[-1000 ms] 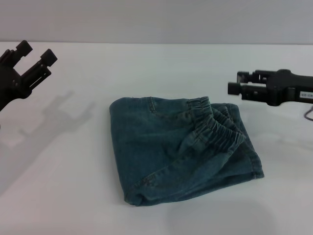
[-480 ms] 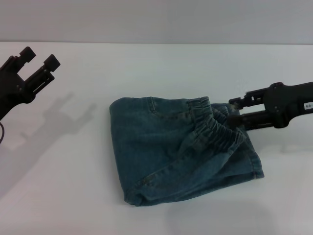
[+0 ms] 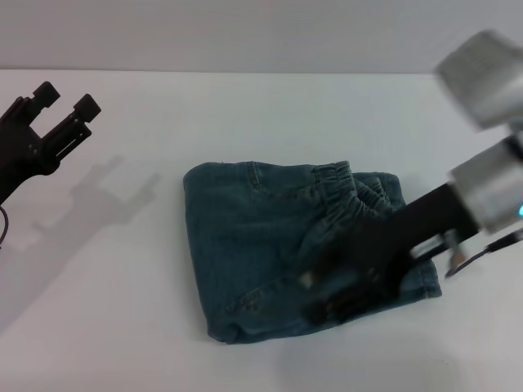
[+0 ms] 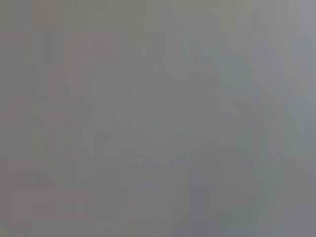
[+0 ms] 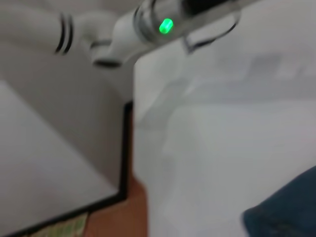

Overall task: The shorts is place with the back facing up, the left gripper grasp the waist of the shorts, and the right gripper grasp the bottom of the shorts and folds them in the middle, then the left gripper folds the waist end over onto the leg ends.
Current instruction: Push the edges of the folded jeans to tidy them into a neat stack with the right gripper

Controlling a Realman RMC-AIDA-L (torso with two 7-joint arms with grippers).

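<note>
The shorts (image 3: 245,237) lie folded into a compact blue-green denim block in the middle of the white table (image 3: 122,327). Their gathered elastic waist (image 3: 359,198) lies on top at the right. The leg ends are covered there and I cannot make them out. My right gripper (image 3: 327,296) is a dark blur low over the front right part of the shorts, its arm reaching in from the right. My left gripper (image 3: 64,96) hangs open and empty above the table's far left, well clear of the cloth. A corner of the shorts (image 5: 289,212) shows in the right wrist view.
The right wrist view shows the left arm's wrist with its green light (image 5: 166,25), the table's side edge (image 5: 129,148) and floor beyond. The left wrist view is plain grey. A grey wall (image 3: 245,33) backs the table.
My right gripper has swung from the shorts' right edge forward and leftward over their front right part. The left gripper has barely moved, and the shorts keep their shape.
</note>
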